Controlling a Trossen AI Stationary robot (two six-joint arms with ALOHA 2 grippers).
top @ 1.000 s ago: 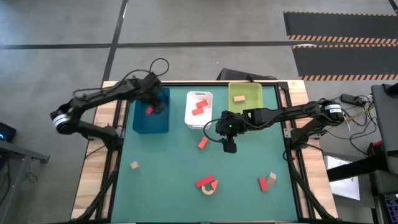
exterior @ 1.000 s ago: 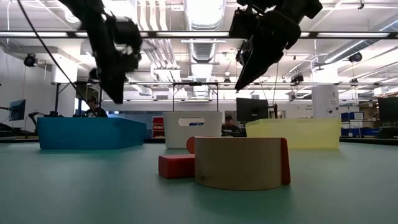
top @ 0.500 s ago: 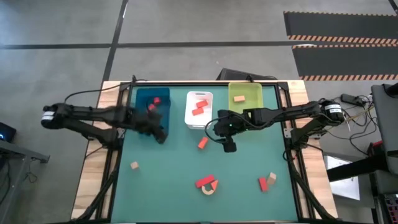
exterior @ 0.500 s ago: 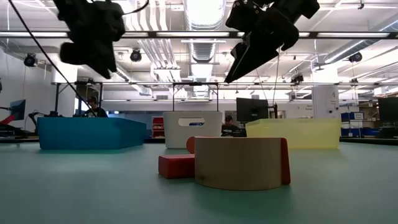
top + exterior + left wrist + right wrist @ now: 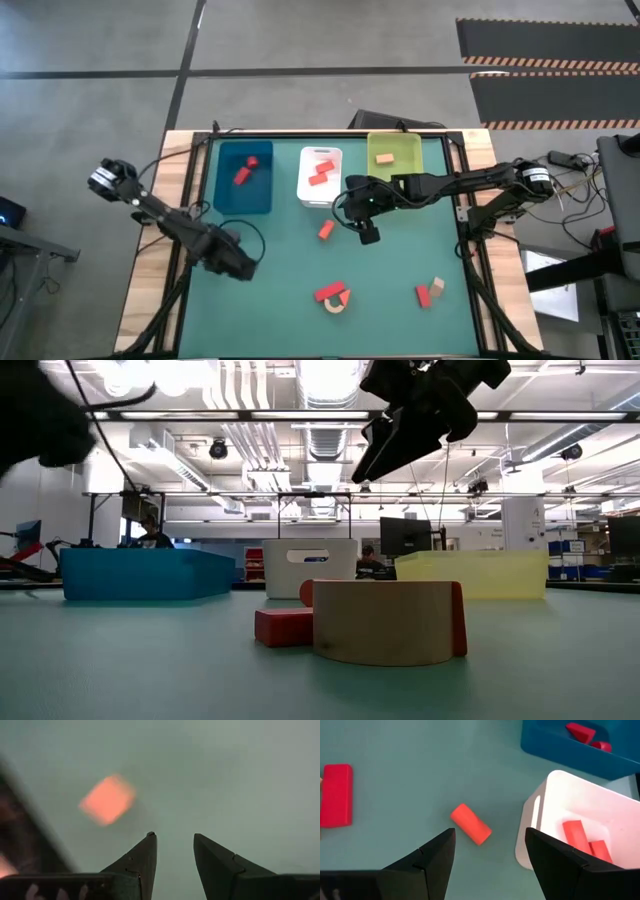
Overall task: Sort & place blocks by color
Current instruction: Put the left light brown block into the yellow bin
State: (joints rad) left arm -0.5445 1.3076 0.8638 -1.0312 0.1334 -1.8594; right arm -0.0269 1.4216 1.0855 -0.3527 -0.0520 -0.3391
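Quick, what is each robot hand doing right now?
Left tool: open, empty, above the mat.
Right tool: open, empty, over a red block.

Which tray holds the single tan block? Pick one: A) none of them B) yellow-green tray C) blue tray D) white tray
B: in the high view, the tan block lies inside the yellow-green tray, at the table's far right.
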